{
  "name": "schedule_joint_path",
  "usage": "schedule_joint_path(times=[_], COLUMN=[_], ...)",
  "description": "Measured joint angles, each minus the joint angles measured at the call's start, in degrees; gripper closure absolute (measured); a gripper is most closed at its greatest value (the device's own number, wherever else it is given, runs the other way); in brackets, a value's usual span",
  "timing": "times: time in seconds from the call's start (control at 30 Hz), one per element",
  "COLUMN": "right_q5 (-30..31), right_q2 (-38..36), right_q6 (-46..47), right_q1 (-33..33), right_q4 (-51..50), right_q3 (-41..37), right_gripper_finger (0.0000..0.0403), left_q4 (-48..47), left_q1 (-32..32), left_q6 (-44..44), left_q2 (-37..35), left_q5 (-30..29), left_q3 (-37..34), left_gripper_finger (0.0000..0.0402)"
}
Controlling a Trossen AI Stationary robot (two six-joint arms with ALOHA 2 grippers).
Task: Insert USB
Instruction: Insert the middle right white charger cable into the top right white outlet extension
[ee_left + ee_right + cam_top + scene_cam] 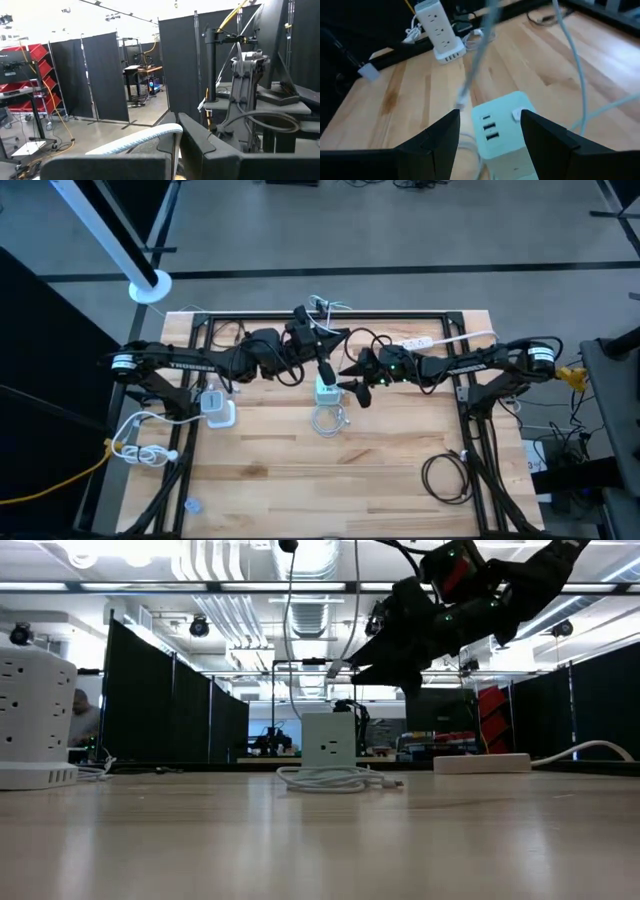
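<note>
A white charger cube with USB ports on its top stands on the wooden table. A white cable coil lies just in front of it. My right gripper is open and hovers above the cube, its fingers on either side and touching nothing. A white cable hangs down in front of it, its plug end just above and beside the cube. My left gripper is raised behind the cube and shut on the white cable. My left gripper pinches the white cable between its two fingers, which are held about level and high above the table. The cable runs across the fingers and hangs slack below them. Which part of its length is held does not show.
A white power tower stands at the left, with another white cable bundle nearer the front. A white power strip lies at the far right. A black cable coil lies at the near right. A black frame borders the table.
</note>
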Motion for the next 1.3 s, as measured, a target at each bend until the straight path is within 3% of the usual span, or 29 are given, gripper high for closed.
schedule_joint_path(times=[0.07,0.2,0.33,0.67,0.83,0.97,1.17,1.3], right_q5=[-0.06,-0.41,-3.35,-16.48,-18.95,-22.54,-24.47,-24.45], right_q2=[-0.74,-1.99,-2.04,-2.07,-2.07,-2.07,-2.07,-2.11], right_q6=[-5.9,-22.36,-29.88,-36.41,-40.1,-42.71,-42.99,-41.59], right_q1=[0.0,0.0,-0.02,0.02,0.02,0.02,0.02,0.02], right_q4=[-0.26,-1.02,-1.35,-1.64,-1.76,-1.74,-1.84,-1.91], right_q3=[0.0,0.0,0.0,0.0,0.0,0.0,0.24,0.87], right_gripper_finger=[0.0209,0.0208,0.0212,0.0239,0.0264,0.0301,0.0393,0.0394], left_q4=[-0.45,-0.63,-0.92,-0.95,-0.56,0.5,0.57,0.36], left_q1=[-0.04,-0.15,-0.78,-1.13,-1.37,-1.73,-1.88,-1.88], left_q6=[0.02,-0.08,-0.53,-0.65,-0.7,-0.87,-0.89,-0.87], left_q2=[0.0,0.0,0.0,0.0,0.0,0.0,0.0,0.0], left_q5=[0.26,6.13,8.12,8.97,11.8,14.99,15.06,15.04], left_q3=[0.0,0.0,0.0,0.0,0.0,0.0,0.0,0.0], left_gripper_finger=[0.04,0.04,0.04,0.04,0.04,0.04,0.04,0.04])
